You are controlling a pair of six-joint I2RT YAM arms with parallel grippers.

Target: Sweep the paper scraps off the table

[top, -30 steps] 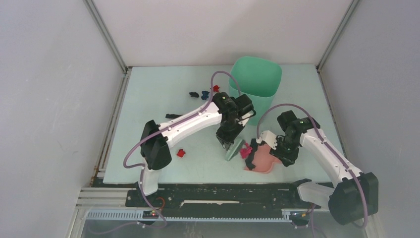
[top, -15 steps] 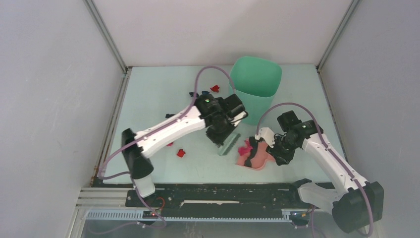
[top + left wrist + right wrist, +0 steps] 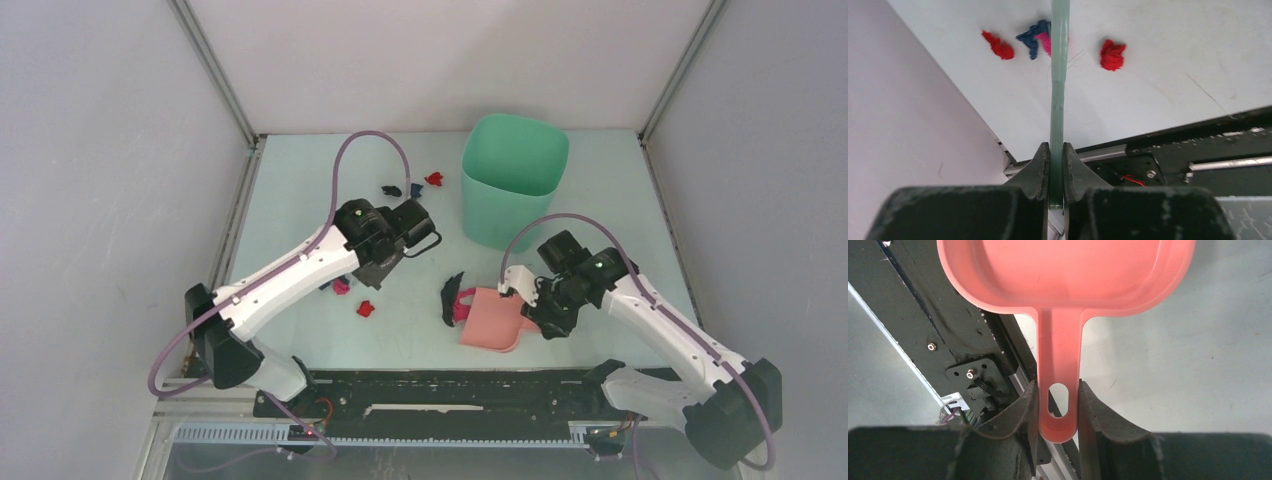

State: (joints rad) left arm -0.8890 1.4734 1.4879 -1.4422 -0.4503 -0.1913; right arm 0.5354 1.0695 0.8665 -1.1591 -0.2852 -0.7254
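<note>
Left gripper (image 3: 1056,148) pinches the brush (image 3: 1059,75) — paper scraps (image 3: 1112,54) lie either side of its far end — right gripper (image 3: 1059,390) clamps the dustpan (image 3: 1063,270)

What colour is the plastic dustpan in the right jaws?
Salmon pink; the plastic dustpan shows best in the right wrist view.

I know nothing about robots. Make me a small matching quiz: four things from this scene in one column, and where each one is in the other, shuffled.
Things:
1. dustpan
2. brush
3. bin
4. scraps

Places:
A. loose on the table
B. clamped in the left gripper
C. standing upright at the far side
D. clamped in the right gripper

Pairs: 1-D, 2-B, 3-C, 4-A
</note>
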